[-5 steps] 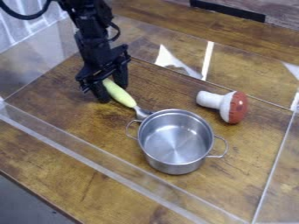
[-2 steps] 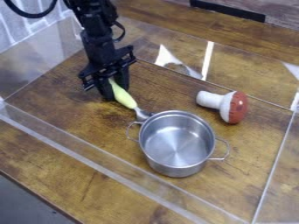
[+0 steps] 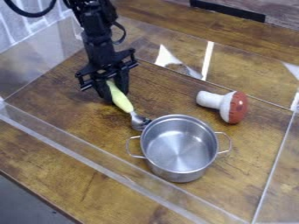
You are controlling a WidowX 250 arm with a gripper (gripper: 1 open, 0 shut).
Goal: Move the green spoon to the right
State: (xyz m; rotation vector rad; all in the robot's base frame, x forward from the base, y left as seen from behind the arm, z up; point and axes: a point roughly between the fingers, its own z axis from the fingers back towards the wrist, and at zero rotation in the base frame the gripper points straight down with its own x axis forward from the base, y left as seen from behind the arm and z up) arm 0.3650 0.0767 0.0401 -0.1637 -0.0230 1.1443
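My claw is closed around the green handle of the spoon. The spoon's shiny end points away from me, beside the pot. The pot has slid a little, so I think my spoon is pushing it.

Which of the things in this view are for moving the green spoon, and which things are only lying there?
For the job:
- green spoon
- jaws, at the spoon's handle

Only lying there:
- steel pot
- mushroom toy with a red cap
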